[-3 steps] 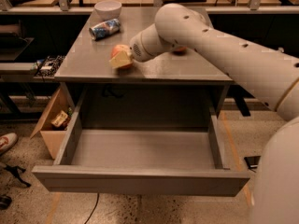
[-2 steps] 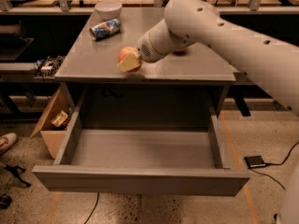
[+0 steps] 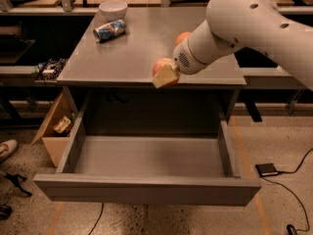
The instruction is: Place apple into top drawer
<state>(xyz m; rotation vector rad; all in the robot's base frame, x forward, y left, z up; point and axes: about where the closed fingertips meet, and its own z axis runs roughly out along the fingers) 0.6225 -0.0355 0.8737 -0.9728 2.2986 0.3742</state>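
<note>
My gripper point(image 3: 165, 74) is shut on the apple point(image 3: 161, 65), a red-pink round fruit with paler patches. It holds the apple at the front edge of the grey cabinet top point(image 3: 122, 58), above the back of the top drawer point(image 3: 146, 187). The drawer is pulled fully out, wide and shallow, and its inside is bare. The white arm point(image 3: 244, 28) reaches in from the upper right.
An orange round fruit point(image 3: 183, 36) sits on the top just behind the wrist. A crushed can point(image 3: 109, 30) and a white bowl point(image 3: 113, 9) are at the back left. A cardboard box point(image 3: 56, 129) stands on the floor to the left. A black device point(image 3: 267, 169) with a cable lies at right.
The gripper with the apple has moved right and forward, from the left part of the cabinet top to its front edge over the open drawer.
</note>
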